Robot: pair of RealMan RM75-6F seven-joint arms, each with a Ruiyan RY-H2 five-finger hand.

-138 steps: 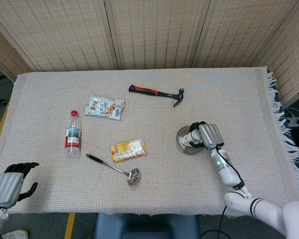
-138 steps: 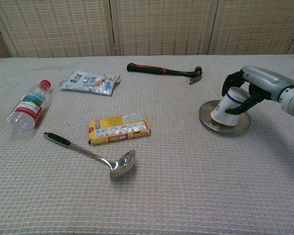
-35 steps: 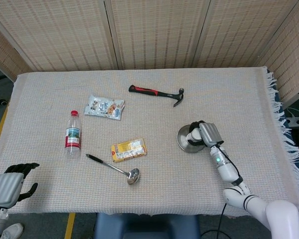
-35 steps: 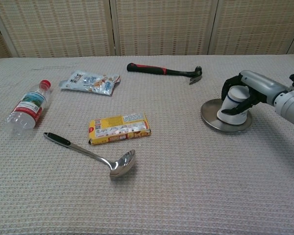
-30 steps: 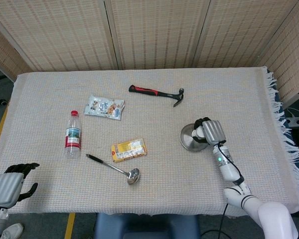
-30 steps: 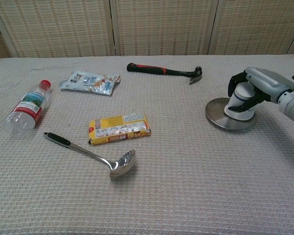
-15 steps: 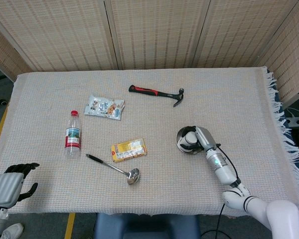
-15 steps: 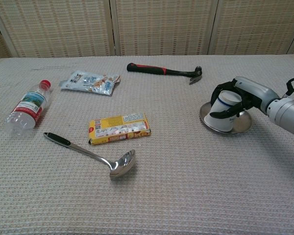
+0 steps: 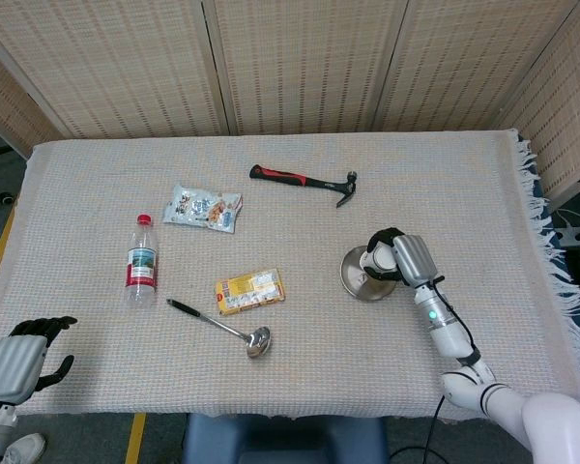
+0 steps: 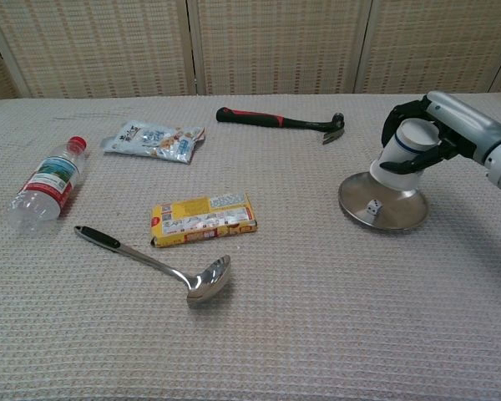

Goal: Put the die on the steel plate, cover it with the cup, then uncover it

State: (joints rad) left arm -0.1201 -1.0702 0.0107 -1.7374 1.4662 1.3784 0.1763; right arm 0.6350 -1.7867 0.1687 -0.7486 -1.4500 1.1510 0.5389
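Observation:
A round steel plate lies on the right part of the cloth, also seen from above. A small white die rests on the plate, uncovered. My right hand grips a white cup with a blue band, mouth down and tilted, raised just above the plate's far right side. In the head view the cup and right hand overlap the plate's right edge. My left hand hangs open, holding nothing, over the table's near left corner.
A red-and-black hammer lies behind the plate. A snack bag, a water bottle, a yellow box and a steel ladle occupy the left half. The fringed cloth edge runs along the right.
The right hand has lifted the cup up off the plate and toward the right; the die, hidden under the cup before, now shows on the plate. The left hand is unmoved.

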